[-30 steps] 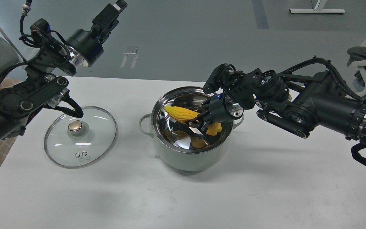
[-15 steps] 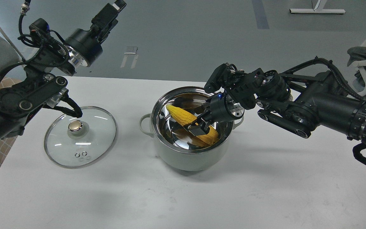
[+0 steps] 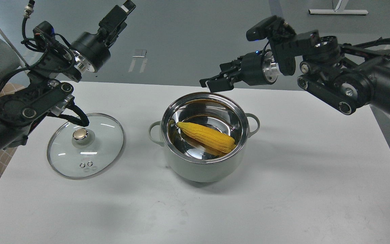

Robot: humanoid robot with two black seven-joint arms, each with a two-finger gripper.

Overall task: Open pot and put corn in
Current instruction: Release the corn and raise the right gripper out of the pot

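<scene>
The pale grey-green pot (image 3: 200,168) stands open in the middle of the white table (image 3: 293,189). The yellow corn (image 3: 206,137) lies loose inside it, on the steel bottom, tapered end to the left. My right gripper (image 3: 217,80) hangs open and empty above the pot's far rim, clear of the corn. My left gripper (image 3: 122,12) is raised high at the upper left, far from the pot; its fingers are too dark to tell apart.
The round glass lid (image 3: 85,145) with a gold knob lies flat on the table to the left of the pot, under my left arm. A chair (image 3: 389,67) stands past the table's right edge. Grey floor lies beyond the far edge.
My right gripper has let go of the corn, risen out of the pot and drawn back. The corn now lies in the pot. The left arm has hardly moved.
</scene>
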